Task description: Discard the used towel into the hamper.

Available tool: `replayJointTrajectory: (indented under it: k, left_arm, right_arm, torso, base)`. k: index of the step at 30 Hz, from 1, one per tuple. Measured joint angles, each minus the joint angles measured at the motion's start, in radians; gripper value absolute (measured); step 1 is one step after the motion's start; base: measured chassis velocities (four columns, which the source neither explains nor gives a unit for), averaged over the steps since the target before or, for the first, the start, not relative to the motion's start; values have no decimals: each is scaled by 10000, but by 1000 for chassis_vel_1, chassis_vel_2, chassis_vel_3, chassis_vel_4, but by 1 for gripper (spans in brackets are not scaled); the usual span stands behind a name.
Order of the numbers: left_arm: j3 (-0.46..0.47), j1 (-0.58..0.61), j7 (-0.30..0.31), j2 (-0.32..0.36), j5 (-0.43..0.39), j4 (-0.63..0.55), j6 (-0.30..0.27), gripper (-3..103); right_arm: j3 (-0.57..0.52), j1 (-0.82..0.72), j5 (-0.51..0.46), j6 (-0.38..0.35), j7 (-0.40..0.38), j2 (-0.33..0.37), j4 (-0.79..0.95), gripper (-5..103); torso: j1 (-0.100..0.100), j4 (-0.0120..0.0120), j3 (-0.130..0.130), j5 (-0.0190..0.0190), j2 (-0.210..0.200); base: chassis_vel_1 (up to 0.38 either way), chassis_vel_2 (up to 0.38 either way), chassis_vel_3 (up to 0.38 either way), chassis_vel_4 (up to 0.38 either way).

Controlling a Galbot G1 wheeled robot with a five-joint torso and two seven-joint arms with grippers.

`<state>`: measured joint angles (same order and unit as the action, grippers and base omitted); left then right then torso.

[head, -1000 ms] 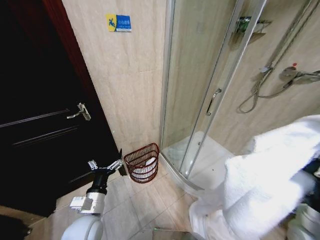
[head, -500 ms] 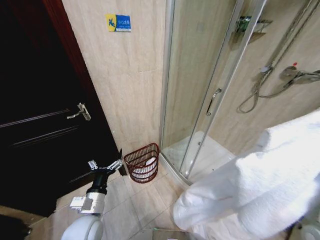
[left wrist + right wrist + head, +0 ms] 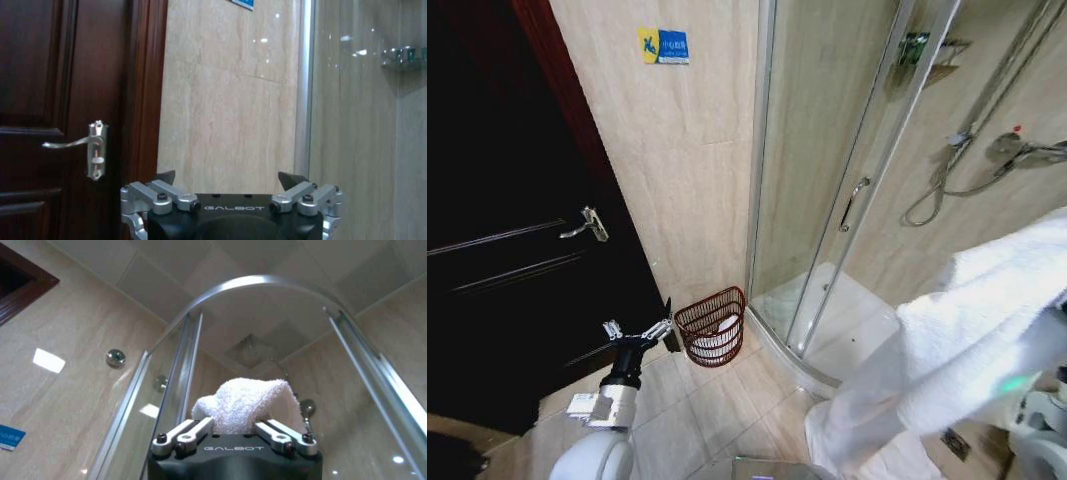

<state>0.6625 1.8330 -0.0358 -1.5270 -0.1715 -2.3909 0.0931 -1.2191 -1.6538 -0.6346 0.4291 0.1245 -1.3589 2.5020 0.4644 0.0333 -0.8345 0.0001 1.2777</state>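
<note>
Centrally, at the lower middle of the head view, the hamper (image 3: 712, 327) stands on the floor tiles (image 3: 717, 420) against the wall, between the dark door (image 3: 497, 250) and the shower enclosure (image 3: 847, 200), its open mouth facing up and something white lying inside. The towel (image 3: 967, 340) hangs at the lower right of that view, well apart from the hamper, so the drop is judged not yet possible from this position. In the right wrist view the right tool (image 3: 233, 432) points upward with its fingers closed narrowly on a bunched fold of the towel, a hold that keeps the cloth clear of the floor while it is carried. The left tool (image 3: 640, 332) is held low at the lower left, just beside the hamper, fingers spread wide and gripping nothing, evidently idle. Both tool bodies carry the word "GALBOT". A blue and yellow sign (image 3: 664, 46) at the upper left of the head view bears writing too small to read.
</note>
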Motion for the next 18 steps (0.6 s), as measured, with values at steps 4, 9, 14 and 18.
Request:
replayJointTrajectory:
  k: [4, 9, 14, 18]
  left_arm:
    - [0, -1, 0, -1, 0, 0, 0, 100]
    - [0, -2, 0, 0, 0, 0, 0, 100]
    - [0, -1, 0, 0, 0, 0, 0, 100]
    - [0, 0, 0, 0, 0, 0, -1, 100]
  right_arm:
    - [-41, 85, 3, 107, 30, 15, -5, 8]
    - [-211, -86, 52, 405, 185, -174, -11, 8]
    - [-237, -222, 39, 557, 171, -322, -15, 8]
    - [-252, -213, 33, 589, 138, -321, -17, 8]
  torso:
    - [7, 2, -2, -1, -2]
    - [10, 0, -3, -1, -4]
    - [-1, 0, 0, -1, -1]
    - [-1, 0, 0, -1, -1]
  base:
    - [-112, 121, 108, -97]
    - [-49, 51, 64, -52]
    - [21, -21, -26, 26]
    - [57, -55, -56, 64]
